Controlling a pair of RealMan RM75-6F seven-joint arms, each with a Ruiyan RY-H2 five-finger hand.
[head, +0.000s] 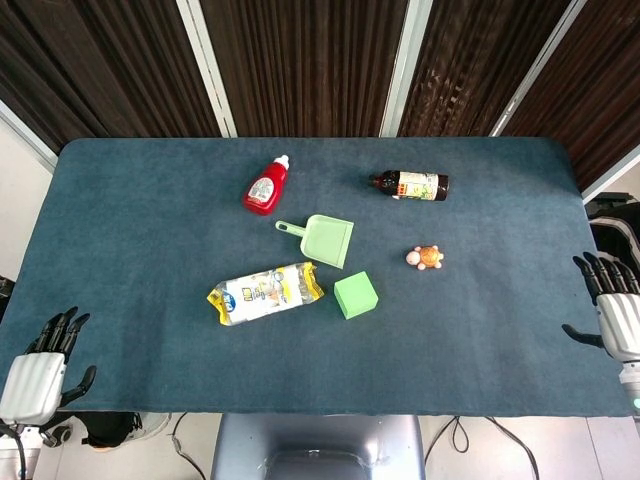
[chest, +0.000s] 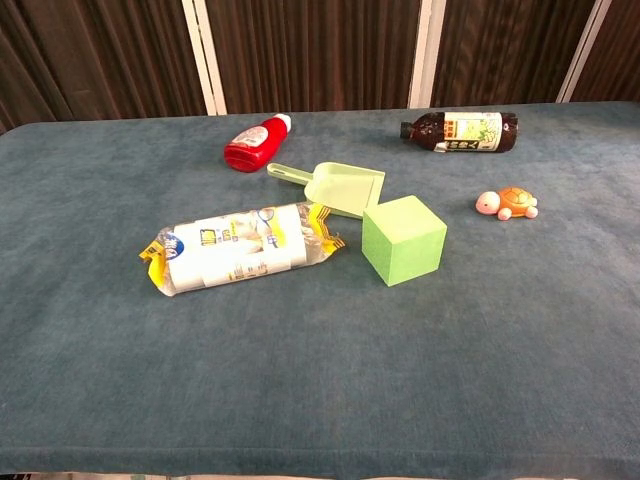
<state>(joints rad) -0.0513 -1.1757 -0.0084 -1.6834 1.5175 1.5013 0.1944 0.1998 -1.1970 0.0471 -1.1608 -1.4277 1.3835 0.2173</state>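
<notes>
**Both hands at the table's near corners, holding nothing**

Overhead, the left hand sits off the near left corner of the blue table, fingers spread and empty. The right hand hangs at the right edge, fingers apart too, holding nothing. Nearest to it is the toy turtle, well apart from the hand and resting on the cloth. The nearest thing to the left hand is the snack packet, lying flat, also well apart. A green block stands just beside the packet, with a green scoop behind it. A red bottle and a dark bottle lie on their sides farther back.

From the chest, neither hand shows. The packet lies left of the block, the scoop just behind them. The turtle sits alone to the right, the dark bottle behind it and the red bottle at back left.
</notes>
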